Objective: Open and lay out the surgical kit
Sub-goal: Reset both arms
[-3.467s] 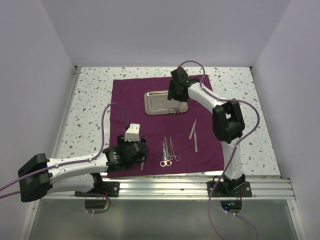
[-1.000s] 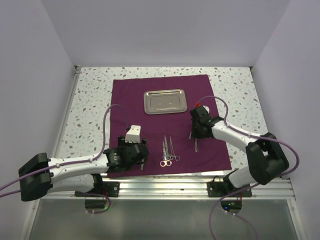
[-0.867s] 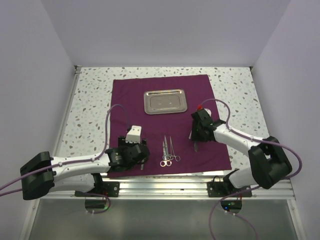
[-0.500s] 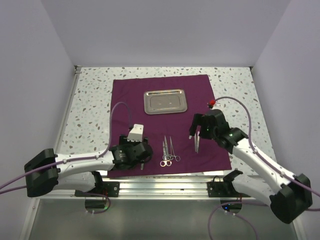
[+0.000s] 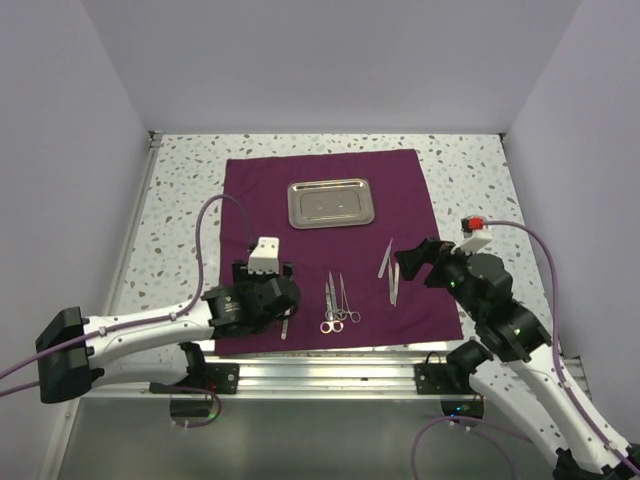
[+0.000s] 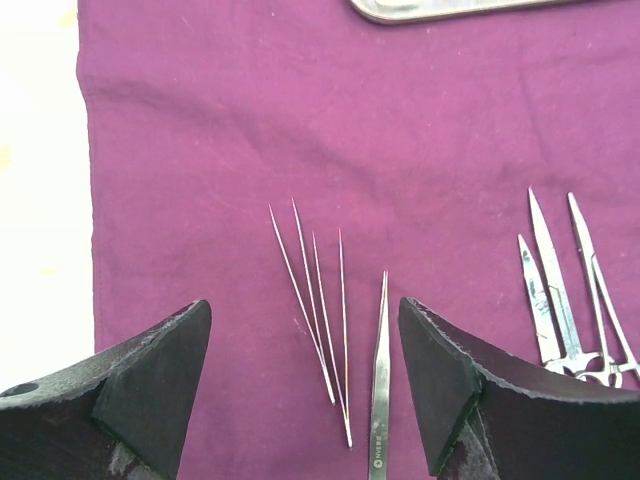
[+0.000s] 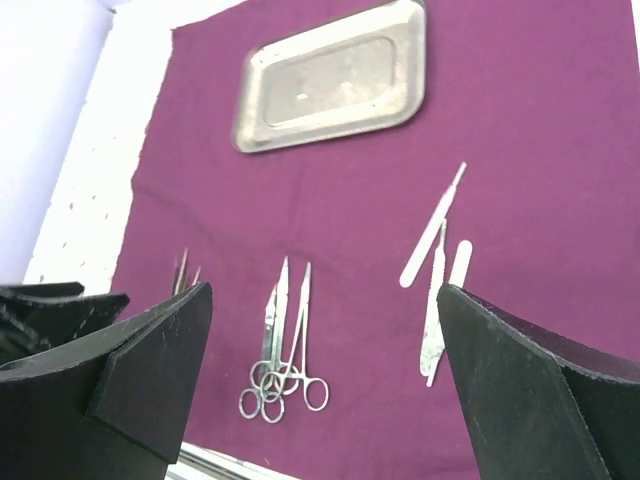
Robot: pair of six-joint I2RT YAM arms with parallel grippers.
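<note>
Right arm [image 5: 503,318] back — tweezers [image 5: 394,284] on wrap [image 5: 262,200]

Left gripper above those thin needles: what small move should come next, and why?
Probably lower straight down a little. The left gripper is open, holding nothing, and the four thin needles lie bunched on the purple cloth between its fingers, beside the tweezers. Getting closer would let it separate them.
</note>
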